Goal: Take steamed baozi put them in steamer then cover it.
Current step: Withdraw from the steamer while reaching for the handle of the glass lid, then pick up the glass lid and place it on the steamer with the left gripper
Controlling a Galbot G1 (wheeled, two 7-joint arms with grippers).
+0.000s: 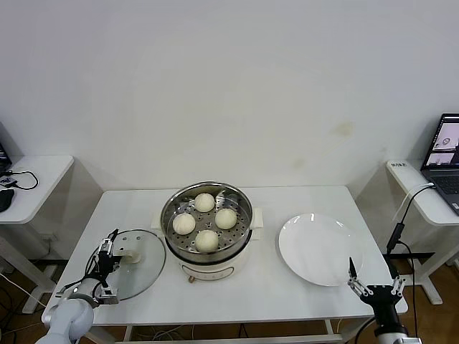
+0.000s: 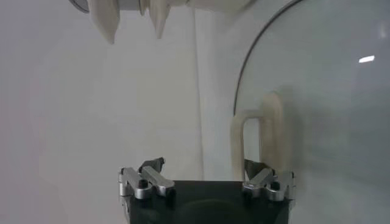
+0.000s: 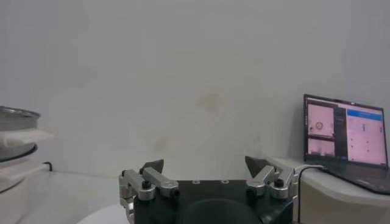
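Note:
Several cream-white steamed baozi point(image 1: 205, 202) lie on the perforated tray inside the shiny steamer point(image 1: 240, 240) at the table's middle. The cover point(image 1: 143, 276), a clear glass lid with a cream handle point(image 1: 131, 256), rests flat on the table to the steamer's left. My left gripper point(image 1: 107, 266) hovers over the cover's left edge, open and holding nothing. In the left wrist view the left gripper point(image 2: 204, 167) stands just short of the handle point(image 2: 256, 140) on the glass cover point(image 2: 317, 91). My right gripper point(image 1: 373, 283) waits open near the table's front right corner; the right wrist view shows the right gripper point(image 3: 205, 164) with nothing in it.
A flat white plate point(image 1: 319, 249) lies right of the steamer, close to the right gripper. A side desk with a laptop point(image 1: 446, 161) stands at the right, another desk with cables point(image 1: 29, 183) at the left. The steamer point(image 3: 15, 131) shows far off in the right wrist view.

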